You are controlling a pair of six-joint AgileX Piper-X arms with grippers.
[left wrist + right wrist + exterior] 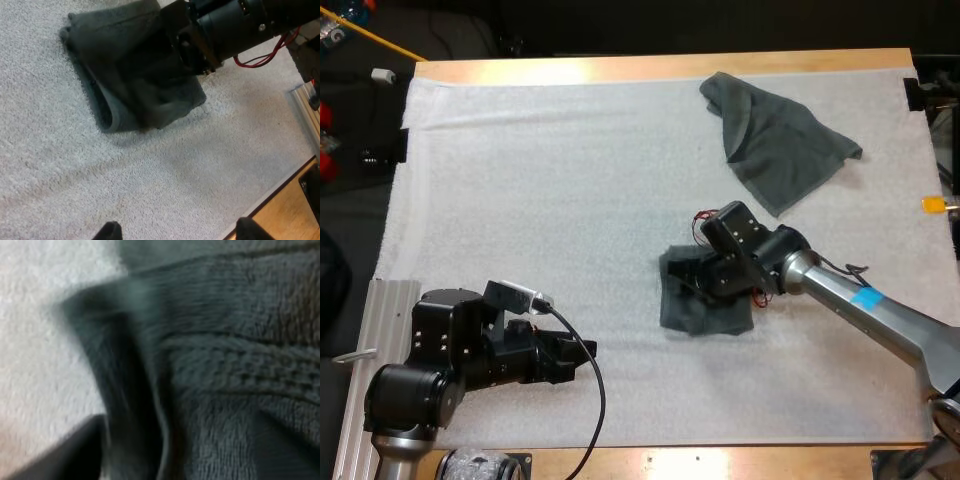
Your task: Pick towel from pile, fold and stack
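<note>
At the near left of the white mat (570, 200), my left gripper (582, 352) waits with fingers apart, holding nothing, well apart from the work. Mid-mat, my right gripper (710, 278) is clamped on the upper layer of the half-folded towel (685, 312). It should probably carry that layer low and flat until the edges meet, releasing only once it lies down, while the crumpled towel (775, 145) waits at the far right.

Folded grey-green towel (695, 312) mid white mat (540, 190); second towel (775, 145) (crumpled, loosely spread) far right.
</note>
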